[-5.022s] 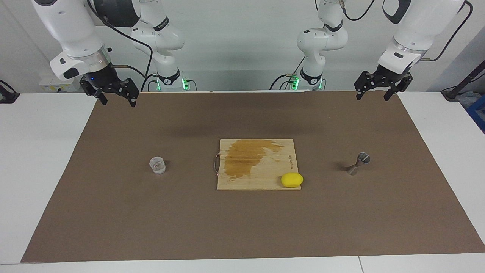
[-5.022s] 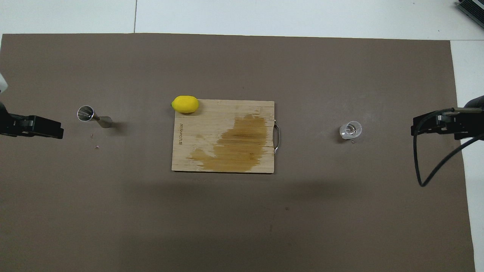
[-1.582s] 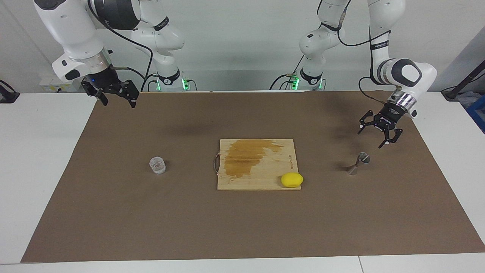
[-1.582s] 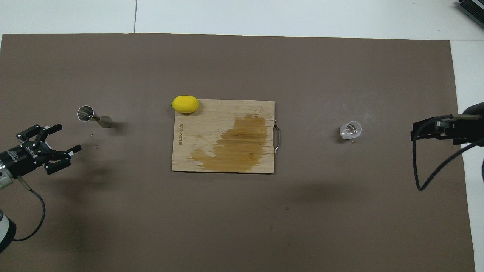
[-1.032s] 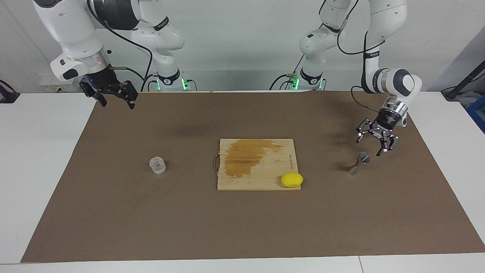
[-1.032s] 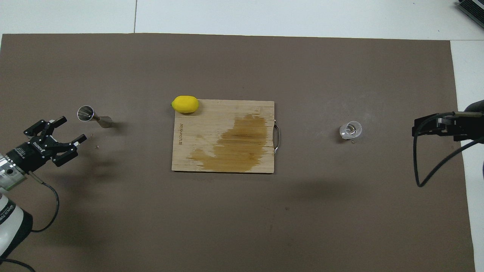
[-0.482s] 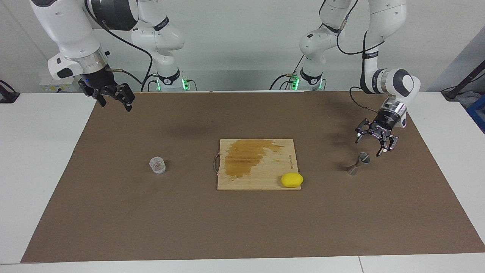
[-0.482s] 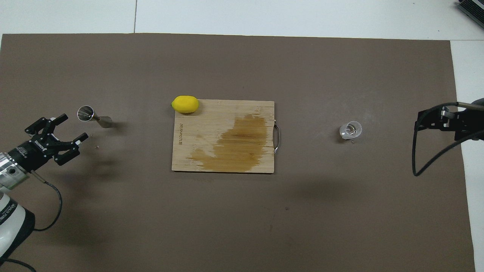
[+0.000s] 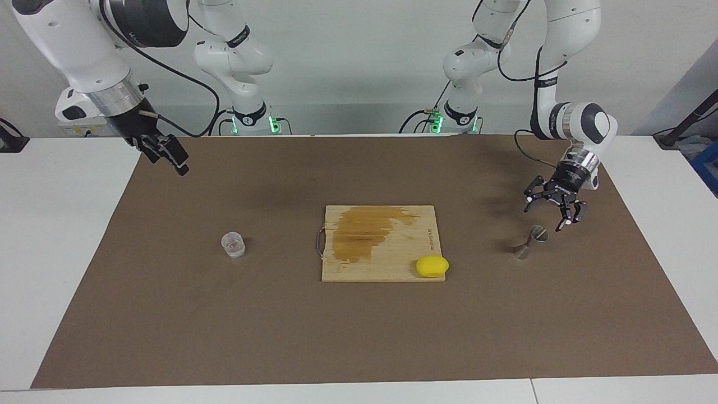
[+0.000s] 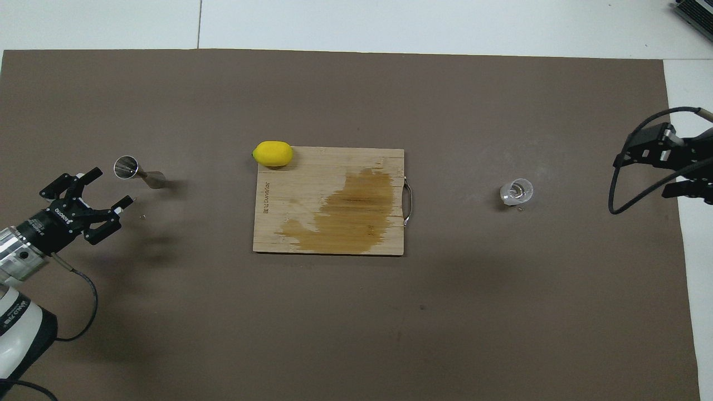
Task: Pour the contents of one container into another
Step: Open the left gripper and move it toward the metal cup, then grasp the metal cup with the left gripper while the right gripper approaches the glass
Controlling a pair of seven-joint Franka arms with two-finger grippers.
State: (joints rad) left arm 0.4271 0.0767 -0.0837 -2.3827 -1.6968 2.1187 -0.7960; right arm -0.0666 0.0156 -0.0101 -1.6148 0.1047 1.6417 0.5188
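Left gripper (image 9: 548, 209) hangs with fingers spread above the brown mat (image 9: 359, 336), just beside the silver jigger (image 9: 530, 242), which stands upright toward the left arm's end, apart from the fingers. Right gripper (image 9: 168, 154) is raised over the mat's edge at the right arm's end; its fingers are parted. Glass tumbler (image 9: 233, 244) stands upright beside the stained cutting board (image 9: 379, 242), whose corner farthest from the robots bears a lemon (image 9: 432, 266).

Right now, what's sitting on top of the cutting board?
On the cutting board a yellow lemon sits at the corner farthest from the robots, overhanging the edge. A dark wet-looking stain covers much of the wood. Nothing else.
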